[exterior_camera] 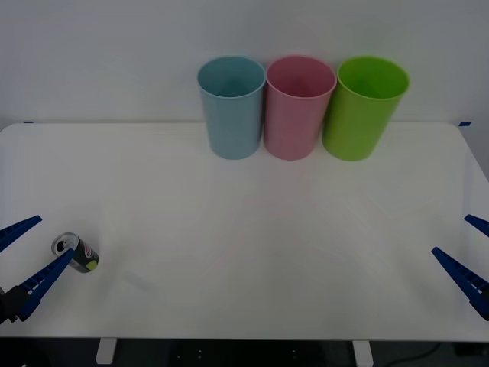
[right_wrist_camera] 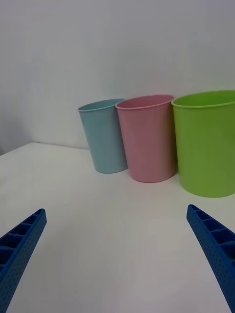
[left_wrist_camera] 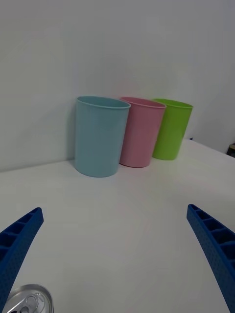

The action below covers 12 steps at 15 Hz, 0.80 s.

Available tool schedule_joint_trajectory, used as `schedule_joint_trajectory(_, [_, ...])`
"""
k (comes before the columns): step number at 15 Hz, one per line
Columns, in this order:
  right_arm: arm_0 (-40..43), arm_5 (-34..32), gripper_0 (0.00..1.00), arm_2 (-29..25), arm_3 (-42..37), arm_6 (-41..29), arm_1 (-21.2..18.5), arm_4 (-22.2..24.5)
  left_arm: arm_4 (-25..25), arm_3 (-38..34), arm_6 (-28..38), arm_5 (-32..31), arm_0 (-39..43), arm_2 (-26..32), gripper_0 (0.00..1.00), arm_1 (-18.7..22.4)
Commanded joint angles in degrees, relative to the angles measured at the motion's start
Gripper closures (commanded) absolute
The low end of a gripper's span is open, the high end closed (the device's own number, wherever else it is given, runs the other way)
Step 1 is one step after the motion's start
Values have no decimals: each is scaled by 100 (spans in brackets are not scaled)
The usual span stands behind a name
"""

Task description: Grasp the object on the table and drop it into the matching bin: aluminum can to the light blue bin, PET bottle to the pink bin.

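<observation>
- The left pincer [exterior_camera: 25, 264] hangs well above the near left corner of the white worktop [exterior_camera: 244, 229], its blue ribbed fingers [left_wrist_camera: 17, 244] spread wide and holding nothing.
- The aluminum can [exterior_camera: 75, 254] stands upright on the worktop, its silver top lower than the inner left finger; they do not touch.
- The right pincer [exterior_camera: 466, 256] waits at the near right edge, also wide open and empty.
- Far ahead of both pincers, against a plain pale wall, stand the light blue bin [exterior_camera: 231, 106], the pink bin [exterior_camera: 298, 106] and a lime green bin [exterior_camera: 364, 107], side by side, upright.
</observation>
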Motion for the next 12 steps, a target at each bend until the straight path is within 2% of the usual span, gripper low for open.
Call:
schedule_joint_trajectory(1, [0,0,0,0,0,0,0,0,0,0,0,0,0,0,0,0])
schedule_joint_trajectory(3, [0,0,0,0,0,0,0,0,51,87,0,-22,39,15,0,-138])
schedule_joint_trajectory(5, [0,0,0,0,0,0,0,0,244,87,0,-40,74,-56,0,-59])
schedule_joint_trajectory(12, [0,0,0,0,0,0,0,0,200,105,-114,189,373,-29,0,-59])
